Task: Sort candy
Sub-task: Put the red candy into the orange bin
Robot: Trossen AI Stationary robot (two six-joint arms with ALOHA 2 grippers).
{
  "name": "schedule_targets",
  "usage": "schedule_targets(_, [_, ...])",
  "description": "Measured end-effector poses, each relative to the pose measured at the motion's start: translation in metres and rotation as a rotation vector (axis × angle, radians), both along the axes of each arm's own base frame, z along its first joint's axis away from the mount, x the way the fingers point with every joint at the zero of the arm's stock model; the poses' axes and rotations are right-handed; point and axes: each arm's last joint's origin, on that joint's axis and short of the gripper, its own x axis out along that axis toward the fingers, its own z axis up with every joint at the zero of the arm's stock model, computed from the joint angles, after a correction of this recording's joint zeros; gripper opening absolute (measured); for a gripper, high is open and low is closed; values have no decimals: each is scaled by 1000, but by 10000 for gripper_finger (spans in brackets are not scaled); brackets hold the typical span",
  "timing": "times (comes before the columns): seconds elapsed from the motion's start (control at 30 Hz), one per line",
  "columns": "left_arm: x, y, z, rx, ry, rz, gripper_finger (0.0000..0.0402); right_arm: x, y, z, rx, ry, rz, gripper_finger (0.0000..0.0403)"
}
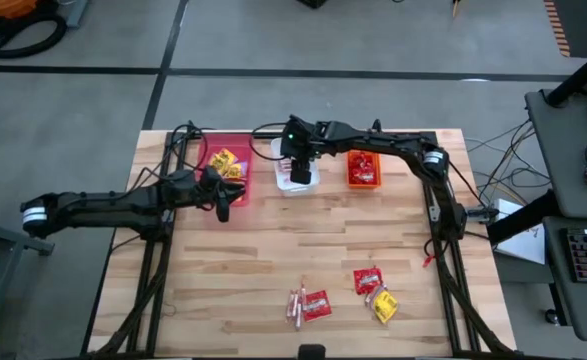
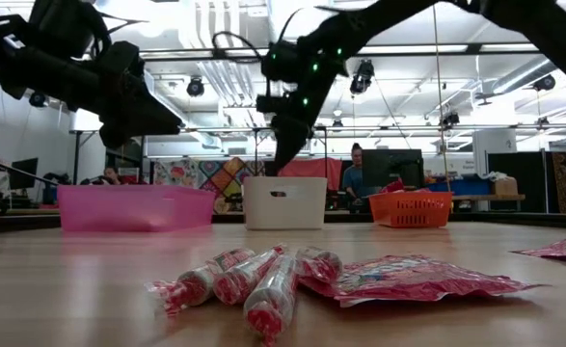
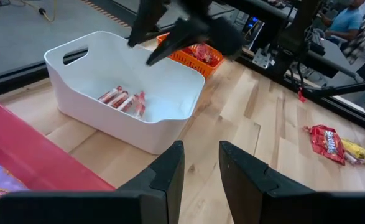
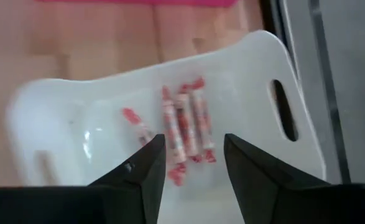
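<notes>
Candy lies near the table's front: pinkish-red sticks (image 1: 297,304), red packets (image 1: 317,304) (image 1: 367,279) and a yellow packet (image 1: 385,306). Three bins stand at the back: pink (image 1: 229,172) with yellow packets (image 1: 225,163), white (image 1: 297,172) with several sticks (image 4: 183,127), orange (image 1: 363,168) with red packets. My right gripper (image 4: 193,155) hovers open and empty over the white bin. My left gripper (image 3: 201,163) is open and empty beside the pink bin's right side.
A black rail runs along the table's back edge near the bins. The middle of the wooden table (image 1: 303,235) between bins and loose candy is bare wood. Beyond the far edge, people sit at desks in the room.
</notes>
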Motion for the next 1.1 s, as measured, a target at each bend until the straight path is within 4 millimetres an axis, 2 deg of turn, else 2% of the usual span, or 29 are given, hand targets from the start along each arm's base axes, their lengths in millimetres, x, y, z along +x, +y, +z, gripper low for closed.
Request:
schedule_targets(0.27, [3,1,0,-12,-15,5,85,-4,37,29,117,-54,7,144])
schedule_targets(0.53, [11,3,-2,-24,-38,8,85,-9,83,44,233,-15,47,137])
schedule_targets(0.83, [16,2,-7,-37,-26,-3,85,-9,139,45,255,66,154,141])
schedule_targets(1.1, [21,-8,-4,-30,-56,-66,85,-8,177,43,264,83,216,136])
